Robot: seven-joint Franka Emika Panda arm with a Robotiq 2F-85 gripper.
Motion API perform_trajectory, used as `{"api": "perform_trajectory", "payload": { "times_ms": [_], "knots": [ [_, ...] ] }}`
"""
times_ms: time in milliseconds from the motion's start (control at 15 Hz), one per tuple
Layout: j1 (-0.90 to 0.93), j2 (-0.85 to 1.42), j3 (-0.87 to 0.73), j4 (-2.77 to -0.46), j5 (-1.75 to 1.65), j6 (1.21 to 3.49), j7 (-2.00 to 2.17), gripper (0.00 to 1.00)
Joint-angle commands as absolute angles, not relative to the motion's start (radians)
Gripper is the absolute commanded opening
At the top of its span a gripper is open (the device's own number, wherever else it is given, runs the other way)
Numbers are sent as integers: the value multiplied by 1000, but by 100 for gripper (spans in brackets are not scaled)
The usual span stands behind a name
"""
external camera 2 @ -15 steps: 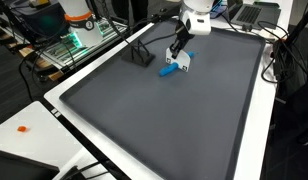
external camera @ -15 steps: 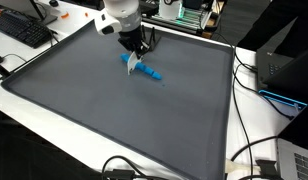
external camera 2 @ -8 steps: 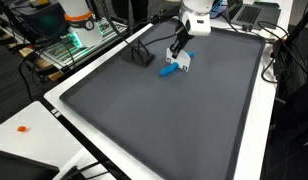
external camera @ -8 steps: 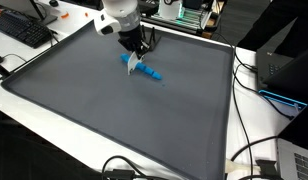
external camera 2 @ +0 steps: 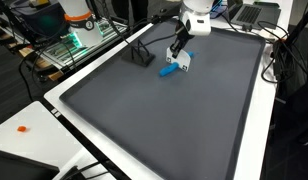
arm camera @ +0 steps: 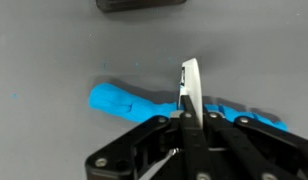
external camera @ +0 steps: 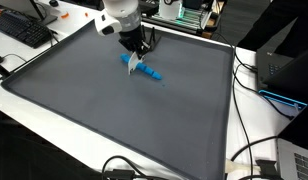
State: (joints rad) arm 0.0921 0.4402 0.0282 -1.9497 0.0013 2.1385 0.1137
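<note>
- The blue piece of dough is lying flat on the grey mat [external camera: 94, 110] [external camera 2: 164, 120]. It is resting close to one edge of the mat and well apart from the opposite edge.
- In the wrist view this piece is stretching across the picture, with its rounded end pointing away from the pincer.
- The pincer [external camera: 139, 54] [external camera 2: 179, 56] [arm camera: 190, 72] is hanging right over the blue piece, near its middle. Its jaws are clenched, almost shut, and they are grasping a thin white card.
- In the wrist view the card is showing as one thin pale blade in front of the blue piece. I cannot tell whether the card is touching it or is standing just above it.
- A black stand [external camera 2: 141, 54] [arm camera: 141, 4] is sitting on the mat near the blue piece, apart from it and toward the same edge.
- The mat is covering almost the whole white bench [external camera: 54, 125] [external camera 2: 54, 108], leaving only a narrow bare border around it.
- A small orange bit [external camera 2: 22, 128] is lying on a white corner of the bench, well apart from the pincer.
- A keyboard [external camera: 24, 30] is lying beyond one corner of the mat.
- Black cables [external camera: 129, 168] are trailing along the near edge of the bench.
</note>
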Motion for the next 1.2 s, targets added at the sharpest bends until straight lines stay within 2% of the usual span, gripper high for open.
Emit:
{"api": "perform_trajectory", "payload": {
  "times_ms": [0,1133],
  "knots": [
    [81,440,47,-1969,40,2121,99,1],
    [81,347,12,-1988,1,2108,122,1]
  ]
}}
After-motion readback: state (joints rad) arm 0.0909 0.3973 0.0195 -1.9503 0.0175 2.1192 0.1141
